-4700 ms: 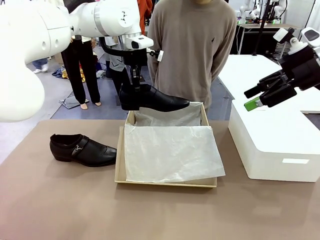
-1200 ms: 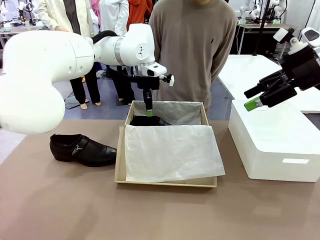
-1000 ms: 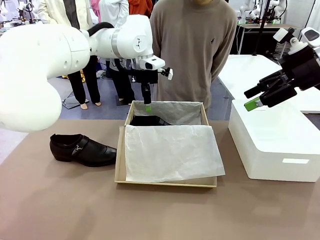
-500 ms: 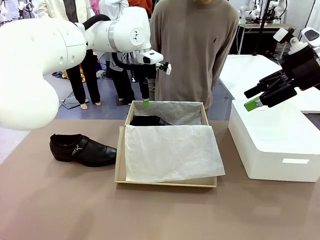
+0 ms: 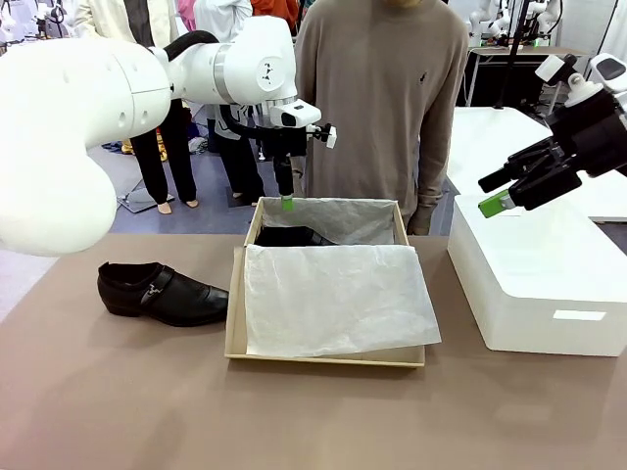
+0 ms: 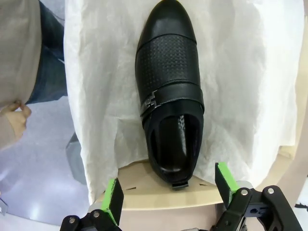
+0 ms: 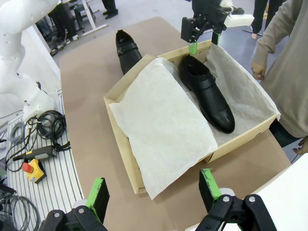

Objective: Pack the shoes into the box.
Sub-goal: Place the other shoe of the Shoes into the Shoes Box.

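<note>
One black shoe (image 5: 290,236) lies on white tissue at the far side of the tan box (image 5: 235,328), toe pointing right. In the left wrist view the same shoe (image 6: 171,96) sits straight below my left gripper (image 6: 169,185), whose jaws stand open and hold nothing. That gripper (image 5: 286,199) hangs just above the box's far left corner. The other shoe (image 5: 162,292) rests on the table left of the box. A tissue sheet (image 5: 333,299) covers the box's near half. My right gripper (image 5: 493,194) hovers open, high at the right, looking down on the box (image 7: 120,139).
A bigger white box (image 5: 539,284) stands on the table to the right. A person (image 5: 382,88) stands behind the tan box, one hand (image 6: 12,122) near its far edge. Bare brown tabletop (image 5: 313,421) stretches along the front.
My left gripper set the shoe down in the box, let go of it and rose a little above the far left corner. The right arm has stayed still.
</note>
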Tool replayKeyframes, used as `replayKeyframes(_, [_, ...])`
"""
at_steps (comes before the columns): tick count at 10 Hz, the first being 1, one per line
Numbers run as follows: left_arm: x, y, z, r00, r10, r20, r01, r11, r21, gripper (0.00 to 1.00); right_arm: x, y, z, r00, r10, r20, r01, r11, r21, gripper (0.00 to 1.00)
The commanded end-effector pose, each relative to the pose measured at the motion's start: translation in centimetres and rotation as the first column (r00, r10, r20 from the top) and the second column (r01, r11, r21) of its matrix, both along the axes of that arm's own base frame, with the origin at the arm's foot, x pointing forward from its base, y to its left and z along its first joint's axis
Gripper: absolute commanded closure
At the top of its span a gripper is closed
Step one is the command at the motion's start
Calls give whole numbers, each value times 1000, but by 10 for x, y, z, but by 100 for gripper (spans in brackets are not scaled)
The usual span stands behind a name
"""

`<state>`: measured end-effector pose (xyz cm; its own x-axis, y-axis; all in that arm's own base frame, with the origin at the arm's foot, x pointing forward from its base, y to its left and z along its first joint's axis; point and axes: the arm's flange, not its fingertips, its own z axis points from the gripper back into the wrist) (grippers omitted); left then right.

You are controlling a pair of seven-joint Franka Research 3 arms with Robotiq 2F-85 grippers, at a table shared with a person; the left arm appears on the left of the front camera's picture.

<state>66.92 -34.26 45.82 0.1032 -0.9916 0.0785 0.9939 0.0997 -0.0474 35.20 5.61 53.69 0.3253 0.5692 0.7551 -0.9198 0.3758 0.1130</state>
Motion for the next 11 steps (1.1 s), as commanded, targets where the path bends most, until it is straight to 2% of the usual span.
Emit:
replayKeyframes(1, [0,1,4,1000,1,6,-1,1000,-2,0,3,2,0,1000,16,24,-17,999,29,0])
replayKeyframes(3, [0,0,0,1000,0,0,0,1000,0,0,3,2,0,1000,16,24,-17,999,29,0])
replayKeyframes(5, [-20,26,34,998,-60,33,59,998,31,0,3,2,0,1000,16,24,-17,999,29,0])
replayKeyframes(7, [-32,52,59,997,-59,40,58,998,40,0,3,2,0,1000,16,24,-17,999,29,0])
replayKeyframes(9, [-46,85,73,990,-130,46,129,991,23,0,3,2,0,1000,16,24,-17,999,29,0])
replayKeyframes(11, [-70,121,82,979,-194,68,195,981,-7,0,3,2,0,1000,16,24,-17,999,29,0])
